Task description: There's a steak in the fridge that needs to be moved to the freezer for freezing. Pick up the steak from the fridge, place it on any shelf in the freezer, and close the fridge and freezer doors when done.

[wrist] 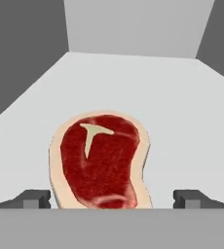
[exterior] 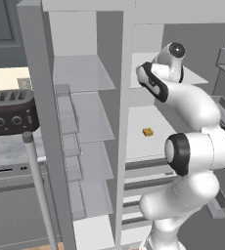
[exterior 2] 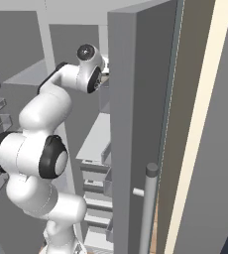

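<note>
Fridge [exterior: 148, 132]: wider compartment, door swung open; we see the arm reaching onto an upper white shelf.
Steak [wrist: 100, 160]: flat on that shelf, directly ahead of the end effector, long axis running away from it.
End effector [wrist: 112, 198]: fingertips spread wide, straddling the steak's near end, gripping nothing.

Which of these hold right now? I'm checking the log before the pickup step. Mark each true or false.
1. The steak lies flat on a white shelf. True.
2. The claw is shut on the steak. False: its tips stand apart on either side of the steak, open.
3. A small orange cube sits on a fridge shelf. True.
4. Both doors are closed. False: the freezer and fridge stand open.
</note>
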Tool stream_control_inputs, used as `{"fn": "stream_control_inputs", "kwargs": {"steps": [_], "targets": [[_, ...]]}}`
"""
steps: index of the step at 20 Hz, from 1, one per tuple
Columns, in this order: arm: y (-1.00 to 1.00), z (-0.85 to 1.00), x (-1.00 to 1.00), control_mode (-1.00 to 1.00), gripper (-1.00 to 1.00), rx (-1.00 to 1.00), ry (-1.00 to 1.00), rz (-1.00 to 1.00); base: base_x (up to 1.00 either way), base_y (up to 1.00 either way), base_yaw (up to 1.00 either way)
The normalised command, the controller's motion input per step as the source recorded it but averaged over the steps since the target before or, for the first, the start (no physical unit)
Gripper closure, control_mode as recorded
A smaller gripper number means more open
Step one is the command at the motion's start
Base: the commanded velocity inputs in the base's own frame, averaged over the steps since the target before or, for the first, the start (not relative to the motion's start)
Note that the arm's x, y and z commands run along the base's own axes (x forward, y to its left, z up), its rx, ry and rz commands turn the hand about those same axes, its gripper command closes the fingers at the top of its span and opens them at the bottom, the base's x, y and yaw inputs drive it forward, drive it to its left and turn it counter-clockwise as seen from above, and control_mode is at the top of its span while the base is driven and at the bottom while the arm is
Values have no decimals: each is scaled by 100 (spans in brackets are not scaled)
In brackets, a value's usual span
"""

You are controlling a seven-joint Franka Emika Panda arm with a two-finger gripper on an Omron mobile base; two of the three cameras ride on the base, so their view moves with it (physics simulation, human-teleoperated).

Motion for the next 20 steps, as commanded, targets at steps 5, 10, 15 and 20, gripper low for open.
{"fn": "stream_control_inputs", "kwargs": {"steps": [5,10,15,20], "targets": [[0,-8,26,-100,-100,0,1,0,0,0,0],[17,-36,13,-100,100,0,8,0,0,0,0],[37,-60,0,-100,100,-2,13,0,0,0,0],[9,-7,-7,-100,100,0,-7,0,0,0,0]]}}
